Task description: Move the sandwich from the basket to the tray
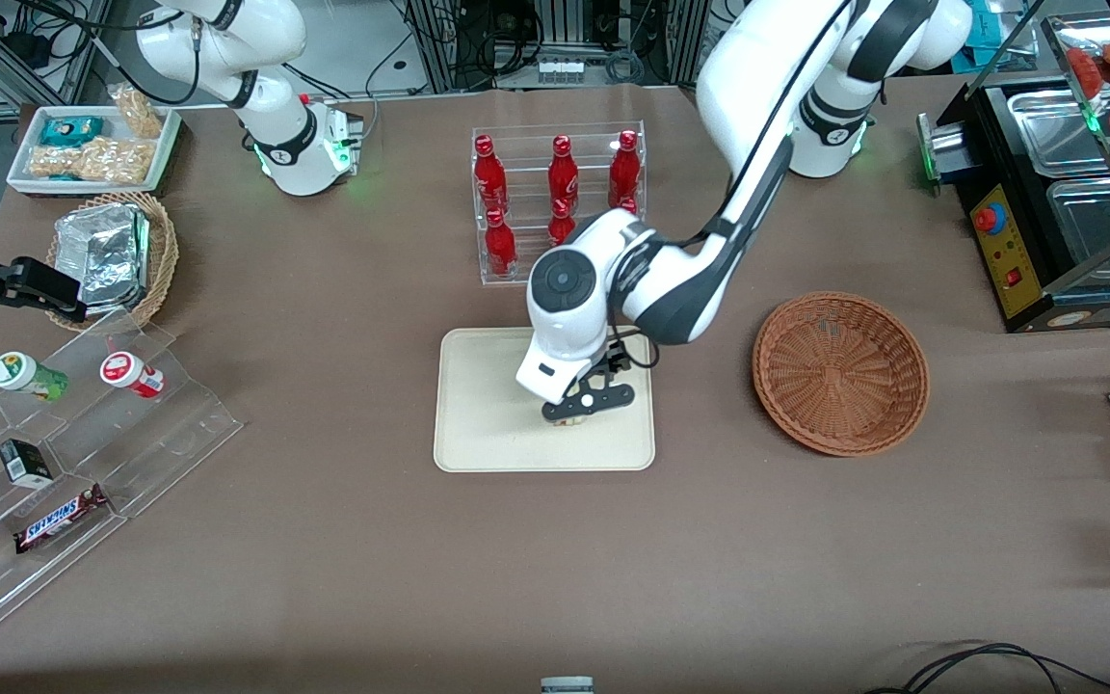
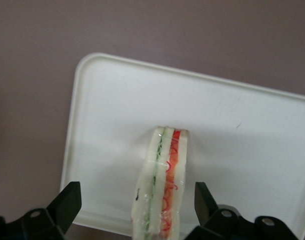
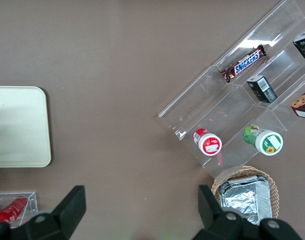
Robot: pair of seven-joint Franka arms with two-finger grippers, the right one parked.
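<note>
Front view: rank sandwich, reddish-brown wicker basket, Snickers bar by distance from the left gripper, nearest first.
Left gripper is open, well above the cream-beige rectangular tray.
1. Triangular white-bread sandwich: well below its fingers, on the tray.
2. Round reddish-brown wicker basket: toward the working arm's end.
3. Snickers bar: on the acrylic stand, parked arm's end.

The working arm is glossy white with dark grey bands at its joints, and a round dark grey cap with a small centre button closes its wrist housing. A thin black cable runs along the upper links. A green light glows at its base. The gripper [image 1: 576, 410] is black, with wedge-shaped black fingers [image 2: 67, 202] and round screw holes
</note>
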